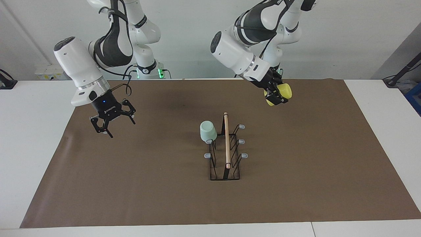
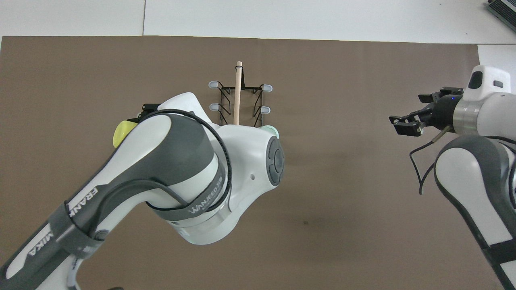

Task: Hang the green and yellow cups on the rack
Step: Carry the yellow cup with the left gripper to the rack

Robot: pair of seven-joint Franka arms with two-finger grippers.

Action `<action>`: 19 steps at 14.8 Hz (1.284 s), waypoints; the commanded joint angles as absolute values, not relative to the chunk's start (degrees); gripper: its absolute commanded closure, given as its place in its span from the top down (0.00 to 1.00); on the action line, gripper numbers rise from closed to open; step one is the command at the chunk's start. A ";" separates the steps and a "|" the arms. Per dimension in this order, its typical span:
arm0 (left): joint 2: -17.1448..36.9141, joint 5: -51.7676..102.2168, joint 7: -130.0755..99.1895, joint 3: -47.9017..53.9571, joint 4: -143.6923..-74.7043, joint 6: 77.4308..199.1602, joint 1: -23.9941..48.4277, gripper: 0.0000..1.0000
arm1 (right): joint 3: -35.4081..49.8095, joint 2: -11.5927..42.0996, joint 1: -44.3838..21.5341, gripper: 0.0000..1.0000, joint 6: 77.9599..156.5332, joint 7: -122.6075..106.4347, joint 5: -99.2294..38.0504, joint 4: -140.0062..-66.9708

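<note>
The green cup point(image 1: 208, 131) is hung on the rack point(image 1: 226, 154) at frame centre. The yellow cup point(image 1: 282, 93), upper right, is clenched by the left gripper point(image 1: 275, 95), apparently unhung. The right gripper point(image 1: 111, 123) is held released, upper left.

I see a large brown paper-like mat point(image 1: 131, 184) covering most of the white table point(image 1: 29, 148); white tabletop shows at both ends and along the edge farthest from the robots. There's a faint dark smudge point(image 1: 180, 106) on the mat, on its part nearer the robots. A blue crate-like object point(image 1: 415, 98) sits cut off at the left arm's end. A black stand foot point(image 1: 6, 82) rests at the right arm's end.
</note>
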State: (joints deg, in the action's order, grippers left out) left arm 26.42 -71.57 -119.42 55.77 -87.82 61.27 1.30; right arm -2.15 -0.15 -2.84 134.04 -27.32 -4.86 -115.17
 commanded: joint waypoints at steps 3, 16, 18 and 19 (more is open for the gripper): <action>38.92 -79.53 -124.71 56.34 -78.75 54.41 9.13 0.00 | -2.20 0.18 -2.20 1.00 120.36 -9.35 1.13 -107.07; 47.46 -86.22 -134.20 56.42 -78.57 52.38 12.22 0.00 | -3.78 -4.49 0.62 1.00 86.14 8.53 -1.05 -93.71; 47.72 -86.22 -135.08 56.43 -78.57 52.82 12.48 0.00 | -3.78 -4.13 0.70 1.00 84.73 8.00 -0.09 -92.90; 47.81 -86.13 -135.09 56.43 -78.84 53.78 12.48 0.00 | -3.69 -4.04 0.79 1.00 84.38 7.91 -0.09 -92.55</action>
State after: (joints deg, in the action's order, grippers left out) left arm 46.51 -85.35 -133.97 55.98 -80.10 54.07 11.72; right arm -3.62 -5.33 0.46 86.29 7.44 0.21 -95.01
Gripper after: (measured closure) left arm 0.344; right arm 0.000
